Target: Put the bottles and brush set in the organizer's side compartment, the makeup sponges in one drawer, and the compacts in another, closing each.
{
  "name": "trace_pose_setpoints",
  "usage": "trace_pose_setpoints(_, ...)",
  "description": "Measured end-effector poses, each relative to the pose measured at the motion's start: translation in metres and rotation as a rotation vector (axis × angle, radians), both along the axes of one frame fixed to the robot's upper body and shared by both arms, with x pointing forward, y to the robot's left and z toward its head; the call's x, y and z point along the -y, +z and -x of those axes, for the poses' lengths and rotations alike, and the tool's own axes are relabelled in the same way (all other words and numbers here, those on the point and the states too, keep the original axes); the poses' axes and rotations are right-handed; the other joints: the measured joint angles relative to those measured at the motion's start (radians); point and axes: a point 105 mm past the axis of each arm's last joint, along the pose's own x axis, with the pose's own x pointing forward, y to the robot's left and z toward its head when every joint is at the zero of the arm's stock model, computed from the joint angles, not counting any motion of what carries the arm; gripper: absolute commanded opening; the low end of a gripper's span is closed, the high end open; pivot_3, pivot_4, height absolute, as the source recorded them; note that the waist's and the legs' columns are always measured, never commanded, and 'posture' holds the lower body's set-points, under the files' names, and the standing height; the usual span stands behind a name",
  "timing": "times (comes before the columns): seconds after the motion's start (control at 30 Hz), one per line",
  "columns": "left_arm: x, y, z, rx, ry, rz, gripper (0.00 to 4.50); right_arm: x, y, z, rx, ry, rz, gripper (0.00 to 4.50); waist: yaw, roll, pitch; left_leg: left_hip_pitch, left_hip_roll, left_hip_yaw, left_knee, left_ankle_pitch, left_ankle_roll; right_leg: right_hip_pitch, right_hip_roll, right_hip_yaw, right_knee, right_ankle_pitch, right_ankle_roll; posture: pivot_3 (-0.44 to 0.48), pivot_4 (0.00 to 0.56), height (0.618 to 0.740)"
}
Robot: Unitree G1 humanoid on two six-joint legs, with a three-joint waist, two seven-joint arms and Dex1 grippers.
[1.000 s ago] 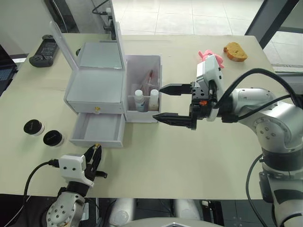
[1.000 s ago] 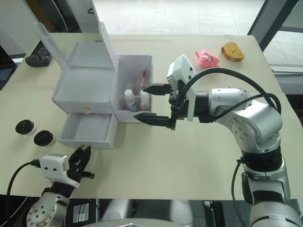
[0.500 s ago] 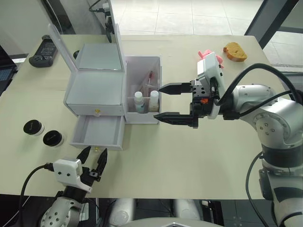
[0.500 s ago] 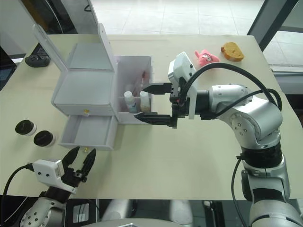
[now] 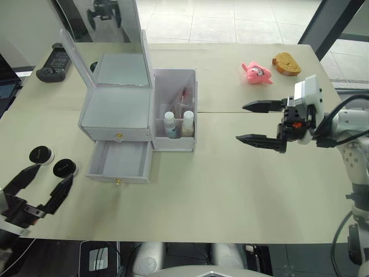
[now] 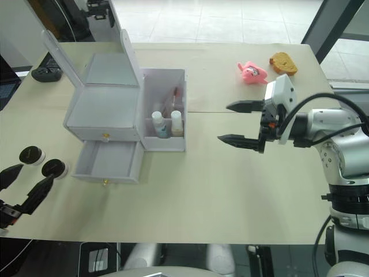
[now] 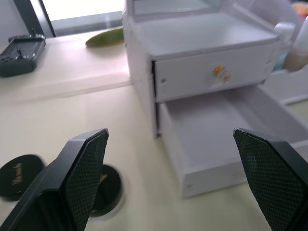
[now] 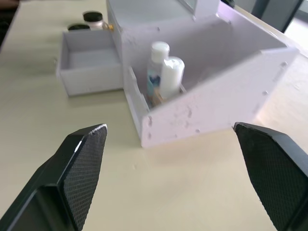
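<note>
Left eye view: right gripper pulled back from organizer, fingers spread, empty. Left gripper now beside two black compacts, fingers apart. Bottles in side compartment; lower drawer open, empty. Compacts likely next.

The left gripper is cut off at the frame's edge, its wrist unseen. The brush set is half hidden behind the side compartment wall, its parts too small to be told. One compact is clipped in the left wrist view.
</note>
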Motion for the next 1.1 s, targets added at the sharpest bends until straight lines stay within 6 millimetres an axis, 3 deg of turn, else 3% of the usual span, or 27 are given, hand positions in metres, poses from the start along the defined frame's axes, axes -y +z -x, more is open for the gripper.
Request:
trace_pose_setpoints(0.07, -0.034, 0.010, 0.001, -0.054, 0.016, -0.078, 4.48, 0.026, -0.015, -0.009, -0.009, -0.081, 0.014, 4.50, -0.006, 0.000, 0.000, 0.000, 0.000, 0.000, -0.001, 0.000, 0.000, 0.000, 0.000, 0.000, 0.000, 0.000, 0.000, 0.000, 0.150, 0.740)
trace_pose_setpoints(0.37, -0.113, 0.016, 0.025, -0.153, 0.134, -0.149, 4.48, 0.128, -0.049, -0.017, -0.046, -0.454, -0.050, 4.50, -0.027, 0.002, 0.001, 0.002, 0.002, 0.001, -0.005, 0.000, 0.000, 0.000, 0.002, 0.001, -0.003, 0.000, -0.001, 0.000, 0.150, 0.740)
trace_pose_setpoints(0.5, -0.127, 0.007, 0.033, -0.159, 0.172, -0.109, 4.48, 0.144, -0.054, -0.015, -0.044, -0.509, -0.077, 4.50, -0.042, 0.005, 0.001, 0.002, 0.004, 0.002, -0.006, 0.000, 0.000, -0.001, 0.003, 0.002, -0.002, 0.000, -0.001, 0.000, 0.150, 0.740)
trace_pose_setpoints(0.63, -0.130, 0.014, 0.025, -0.129, 0.170, -0.121, 4.48, 0.139, -0.046, -0.017, -0.021, -0.484, -0.084, 4.50, -0.048, 0.004, 0.001, 0.003, 0.004, 0.002, -0.006, 0.000, 0.000, -0.001, 0.003, 0.002, 0.000, 0.000, -0.001, 0.000, 0.150, 0.740)
trace_pose_setpoints(0.77, -0.124, 0.019, 0.015, -0.096, 0.152, -0.109, 4.48, 0.114, -0.035, -0.019, -0.062, -0.395, -0.132, 4.50, -0.048, 0.005, 0.001, 0.002, 0.004, 0.002, -0.006, 0.000, 0.000, -0.003, 0.003, 0.002, 0.003, 0.000, -0.001, 0.000, 0.150, 0.740)
trace_pose_setpoints(1.0, -0.102, 0.013, 0.006, -0.056, 0.201, -0.006, 4.48, 0.029, 0.015, -0.005, -0.185, -0.098, -0.165, 4.50, -0.047, 0.006, 0.001, 0.001, 0.005, 0.001, -0.005, 0.000, 0.000, -0.004, 0.003, 0.002, 0.003, 0.000, -0.001, 0.000, 0.150, 0.740)
trace_pose_setpoints(1.1, -0.082, 0.000, 0.009, -0.083, 0.246, 0.060, 4.48, -0.011, 0.054, 0.003, -0.151, 0.048, -0.183, 4.50, -0.047, 0.006, 0.001, 0.001, 0.005, 0.002, -0.005, 0.000, 0.000, -0.005, 0.002, 0.003, 0.003, 0.000, -0.001, 0.000, 0.150, 0.740)
